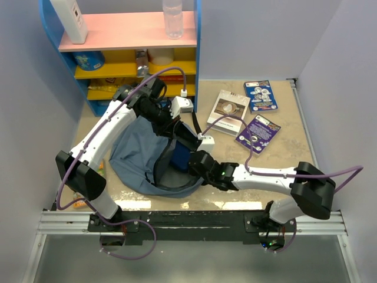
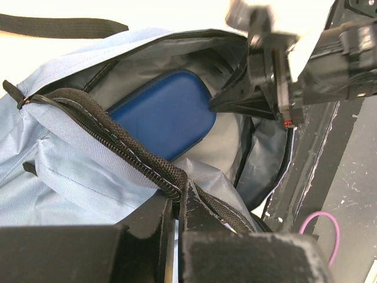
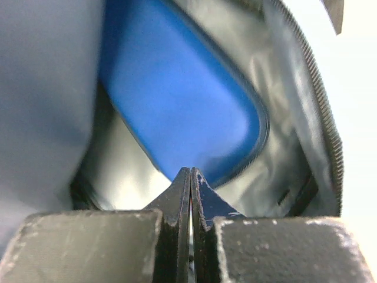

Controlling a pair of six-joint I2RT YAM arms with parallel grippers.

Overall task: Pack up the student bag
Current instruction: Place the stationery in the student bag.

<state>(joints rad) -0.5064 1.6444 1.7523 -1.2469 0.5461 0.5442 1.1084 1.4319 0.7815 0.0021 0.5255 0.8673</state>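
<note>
student bag (image 1: 132, 156) lies on its side, open mouth facing right.

L arm (image 1: 109, 127): white shell links, black joint housings. R arm (image 1: 265, 177): same build, with a bulky black elbow block.

L cable (image 1: 166, 69): purple, routed ext. along the links. R cable (image 1: 344, 171): purple, same type.

L cam box (image 1: 181, 105) and R cam box (image 1: 206, 141): white, at the wrists.

L pincer (image 2: 177, 191): black fingers, edges scuffed grey-white. R pincer (image 3: 190, 174): black, tips chipped, pale wear marks.

Bases sit on a black plate (image 1: 188, 221) over an aluminium rail (image 1: 65, 221).
</note>
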